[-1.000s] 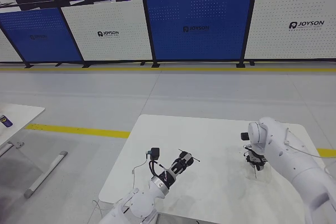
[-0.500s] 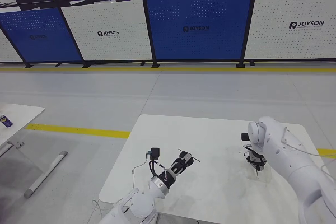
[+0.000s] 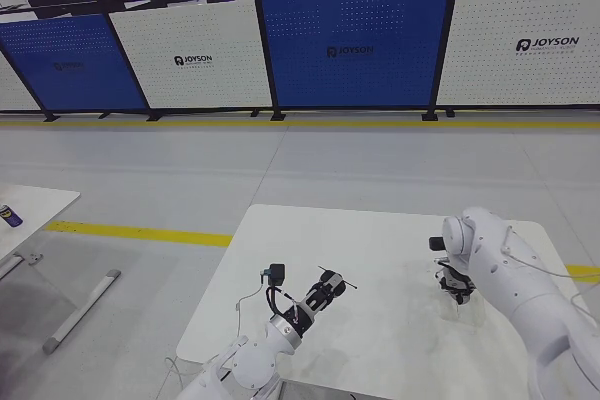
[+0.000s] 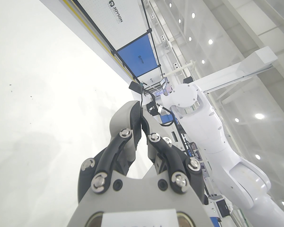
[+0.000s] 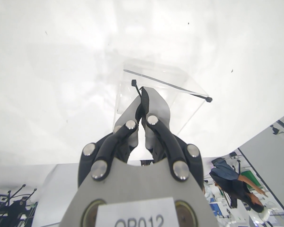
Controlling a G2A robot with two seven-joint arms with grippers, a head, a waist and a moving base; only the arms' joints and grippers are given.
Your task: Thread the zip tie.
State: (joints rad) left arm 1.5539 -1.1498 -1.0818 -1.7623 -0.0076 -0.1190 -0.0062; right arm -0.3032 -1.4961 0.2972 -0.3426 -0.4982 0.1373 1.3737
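Grippers both clenched. Left gripper (image 4: pixel 141 112) pinches the left zip tie (image 4: pixel 141 94) between its pad tips, over the near left part of the table (image 3: pixel 380 340), and the strip pokes out past the fingertips. Top view gives that tie as a thin black line crossing the fingertips, long axis roughly left-right, pointing toward the other arm; in the left wrist view it's a short sliver. Right gripper (image 5: pixel 142 94) grips the right zip tie (image 5: pixel 135 86) close to its head end, and the head sticks out beyond the tips over a clear stand (image 5: pixel 182 105). Right wrist view also catches a spare zip tie (image 5: pixel 165 84) lying flat across the stand top, crosswise to the fingers, head hanging off one corner.
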